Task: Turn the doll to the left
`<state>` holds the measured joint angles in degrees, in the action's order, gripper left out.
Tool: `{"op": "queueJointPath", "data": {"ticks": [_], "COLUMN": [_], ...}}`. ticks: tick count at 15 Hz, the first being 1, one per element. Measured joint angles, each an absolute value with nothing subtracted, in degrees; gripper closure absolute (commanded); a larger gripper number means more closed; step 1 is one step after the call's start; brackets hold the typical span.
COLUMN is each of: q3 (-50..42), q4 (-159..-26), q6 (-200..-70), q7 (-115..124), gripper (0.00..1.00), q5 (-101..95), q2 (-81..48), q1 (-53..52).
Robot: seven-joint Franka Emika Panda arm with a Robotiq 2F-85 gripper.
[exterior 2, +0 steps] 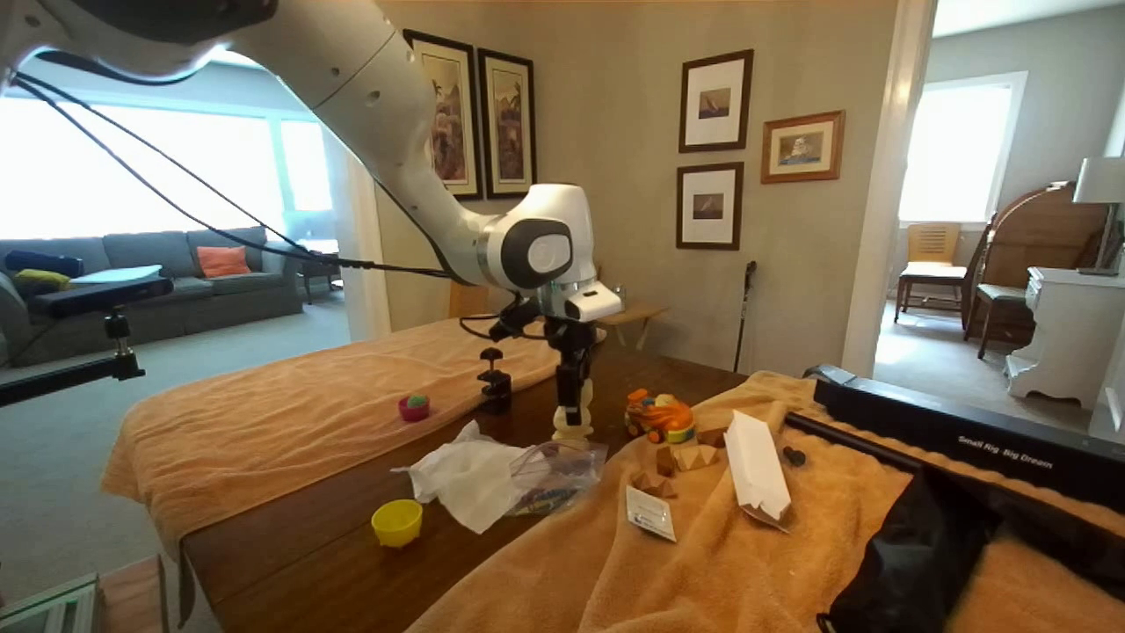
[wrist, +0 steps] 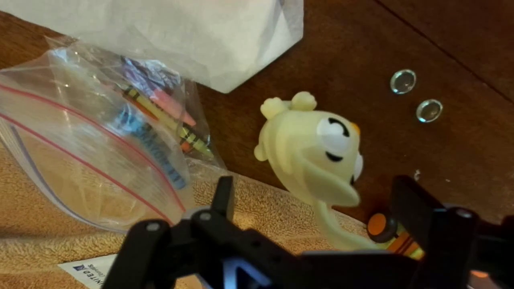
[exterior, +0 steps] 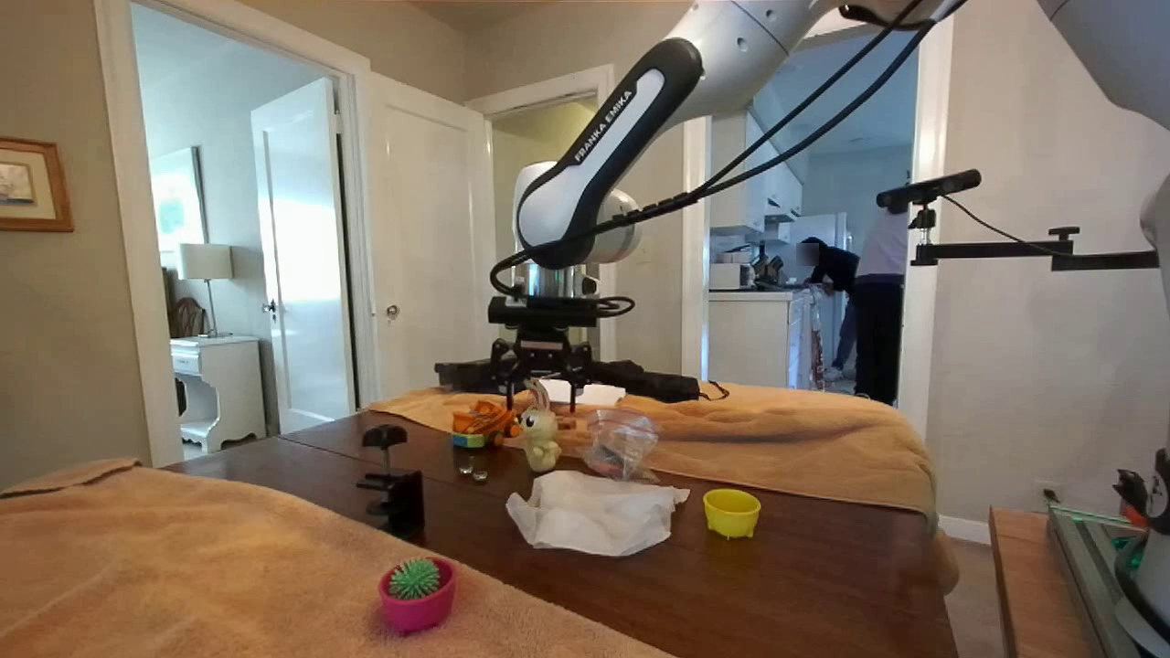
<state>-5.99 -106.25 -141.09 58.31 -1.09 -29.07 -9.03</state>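
The doll is a pale yellow rabbit figure (exterior: 541,440) with long ears and white eyes. It stands upright on the dark table in both exterior views, partly hidden behind the finger in an exterior view (exterior 2: 573,432). In the wrist view the doll (wrist: 295,146) shows from above, its face toward the right of the picture. My gripper (exterior: 541,404) points straight down above it, with one finger on each side of the ears. In the wrist view the gripper (wrist: 313,184) is open, with gaps between both fingers and the doll. One ear reaches up between the fingers toward the palm.
An orange toy vehicle (exterior 2: 659,417) stands close beside the doll. A clear bag of crayons (wrist: 152,132), a white cloth (exterior: 599,512) and two glass gems (wrist: 403,81) lie near it. A black clamp (exterior: 398,489), yellow cup (exterior: 731,514) and pink pot (exterior: 418,599) stand farther off.
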Motion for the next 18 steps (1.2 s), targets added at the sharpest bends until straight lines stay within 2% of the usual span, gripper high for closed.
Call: {"op": "queueJointPath", "data": {"ticks": [12,13,14,18], "q3": [-5.8,-5.8,-5.8,-5.7], "q4": [-106.2,-106.2,-106.2,-106.1], "q6": [-141.1,-141.1,-141.1,-140.9], "q7": [62.7,62.8,62.9,63.2], "gripper": [0.00,0.25,0.26,0.56], "q5": [-0.5,-0.5,-0.4,-0.2], "q2": [-30.2,-30.3,-30.4,-30.9], "q1": [-9.1,-9.1,-9.1,-9.1]}}
